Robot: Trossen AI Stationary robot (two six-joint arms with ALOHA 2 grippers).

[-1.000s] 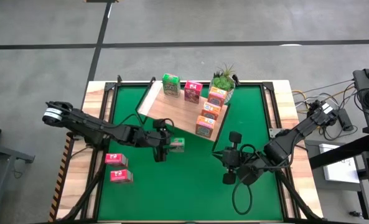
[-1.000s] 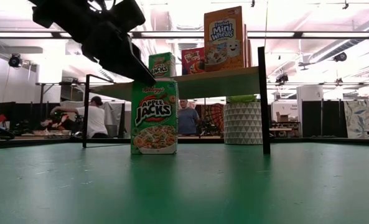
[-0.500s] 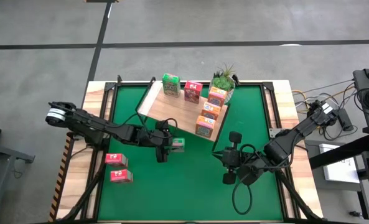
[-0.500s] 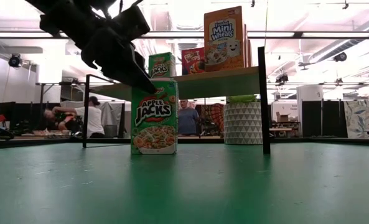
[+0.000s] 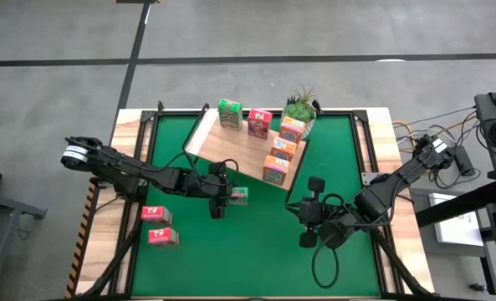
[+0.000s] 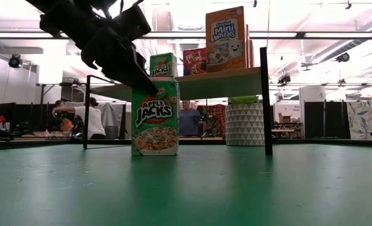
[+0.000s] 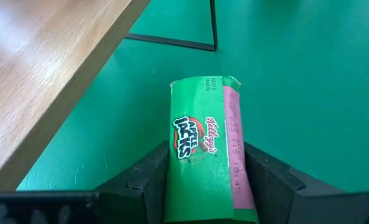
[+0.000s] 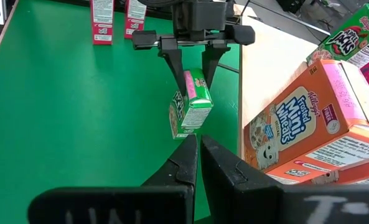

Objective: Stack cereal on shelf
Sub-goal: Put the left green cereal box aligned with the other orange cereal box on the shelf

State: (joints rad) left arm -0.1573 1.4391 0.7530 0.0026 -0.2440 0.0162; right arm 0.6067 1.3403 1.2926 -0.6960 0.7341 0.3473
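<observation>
A green cereal box (image 5: pixel 240 195) stands on the green mat (image 5: pixel 256 251) just in front of the shelf (image 5: pixel 239 149), a light-wood board that carries several more cereal boxes. My left gripper (image 5: pixel 232 195) is shut on the green box's top, seen also in the low view (image 6: pixel 149 86) and its own wrist view (image 7: pixel 206 186). My right gripper (image 5: pixel 296 209) hangs shut and empty over the mat's right half, fingers together (image 8: pixel 198 158). Two pink-red boxes (image 5: pixel 159 226) stand on the mat at the left. My left gripper pinches the green box's upper end (image 7: pixel 203 168) between its two fingers, one on each broad face. The fingers (image 8: pixel 183 68) slant down from the table's left side. The box stands almost upright, its bottom (image 6: pixel 154 152) on the mat.
On the shelf stand a green box (image 5: pixel 229 113), a pink one (image 5: pixel 259 123) and three orange ones (image 5: pixel 283 149). A potted plant (image 5: pixel 299 107) sits at the shelf's far right corner. A thin black frame post (image 6: pixel 266 100) rises beside the shelf. Open mat lies toward the near edge.
My left gripper has tipped down slightly at the green box's top and its fingers have drawn in onto the box. The box has shifted a touch on the mat and stays standing.
</observation>
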